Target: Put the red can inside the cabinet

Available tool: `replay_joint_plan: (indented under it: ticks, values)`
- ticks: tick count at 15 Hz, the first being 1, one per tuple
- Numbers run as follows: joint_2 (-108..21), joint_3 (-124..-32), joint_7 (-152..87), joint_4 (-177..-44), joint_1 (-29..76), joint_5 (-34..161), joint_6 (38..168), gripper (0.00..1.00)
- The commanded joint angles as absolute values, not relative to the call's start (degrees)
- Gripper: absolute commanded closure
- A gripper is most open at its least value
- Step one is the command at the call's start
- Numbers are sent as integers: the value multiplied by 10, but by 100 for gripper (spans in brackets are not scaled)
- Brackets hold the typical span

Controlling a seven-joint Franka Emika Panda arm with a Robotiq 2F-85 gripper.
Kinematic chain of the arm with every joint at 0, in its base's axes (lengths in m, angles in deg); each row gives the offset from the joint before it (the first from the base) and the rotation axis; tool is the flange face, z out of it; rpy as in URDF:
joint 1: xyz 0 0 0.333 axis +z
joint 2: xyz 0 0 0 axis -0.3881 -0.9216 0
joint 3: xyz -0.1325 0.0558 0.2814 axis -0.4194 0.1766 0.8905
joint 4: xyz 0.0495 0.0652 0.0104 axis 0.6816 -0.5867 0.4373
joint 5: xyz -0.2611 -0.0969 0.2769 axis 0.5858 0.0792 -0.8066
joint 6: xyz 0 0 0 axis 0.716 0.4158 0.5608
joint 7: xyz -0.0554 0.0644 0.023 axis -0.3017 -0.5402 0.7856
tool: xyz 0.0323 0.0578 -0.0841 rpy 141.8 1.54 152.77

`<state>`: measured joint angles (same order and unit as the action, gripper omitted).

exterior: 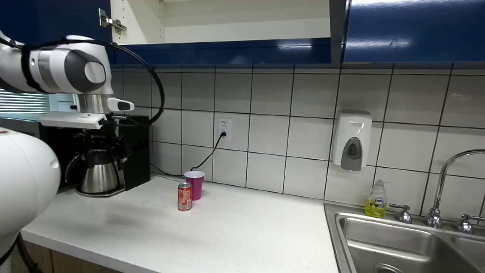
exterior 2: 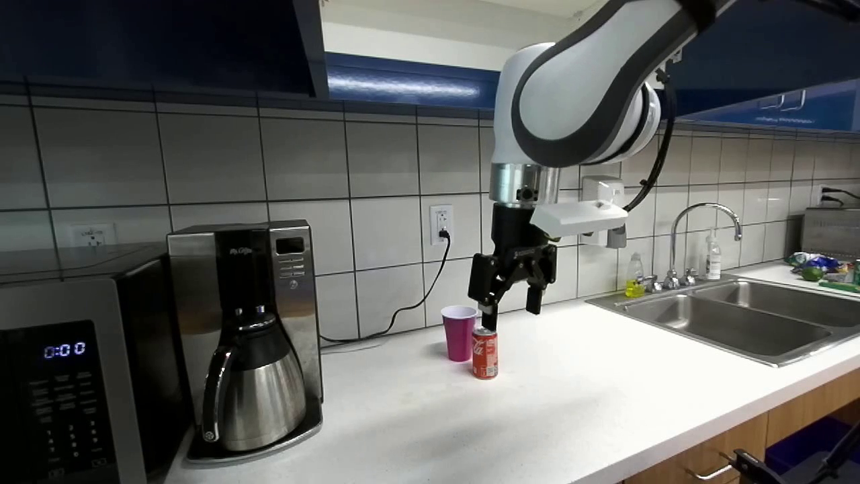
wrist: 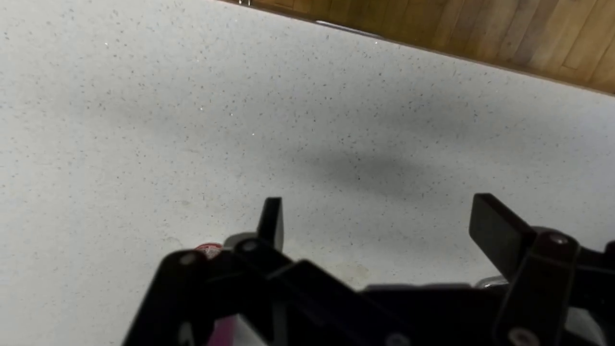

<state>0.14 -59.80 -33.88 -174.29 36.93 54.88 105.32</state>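
Note:
The red can (exterior: 184, 197) stands upright on the white counter in both exterior views (exterior 2: 485, 355), close beside the pink cup (exterior: 196, 185). In the wrist view only a sliver of the can (wrist: 209, 248) shows behind the left finger. My gripper (wrist: 377, 211) is open with nothing between its fingers, above the counter and to one side of the can. It also shows in an exterior view (exterior 2: 512, 310), higher than the counter; in the other picture it is dark against the coffee maker. The upper cabinet (exterior: 246, 24) is open, with a pale interior and blue lower edge (exterior 2: 403, 82).
A coffee maker with a steel carafe (exterior 2: 265, 403) and a microwave (exterior 2: 74, 403) stand on the counter. A soap dispenser (exterior: 352, 140) hangs on the tiled wall. A sink (exterior: 331, 227) with a faucet and a dish soap bottle (exterior: 376, 201) is at the far end. A cord runs to an outlet (exterior: 224, 127).

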Motion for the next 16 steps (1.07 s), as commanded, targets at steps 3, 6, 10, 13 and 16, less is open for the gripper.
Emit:
replay_joint_plan:
  ticks: [3,6,10,13,16]
  values:
    - [-111,-608,-343,-1724,325,608,1150,0]
    - [-160,-618,-346,-1716,306,635,1197,0]
    - [-219,-637,-350,-1705,287,663,1247,0]
    - [-263,-653,-351,-1693,281,678,1278,0]
    - [-301,-671,-361,-1677,280,703,1301,0]
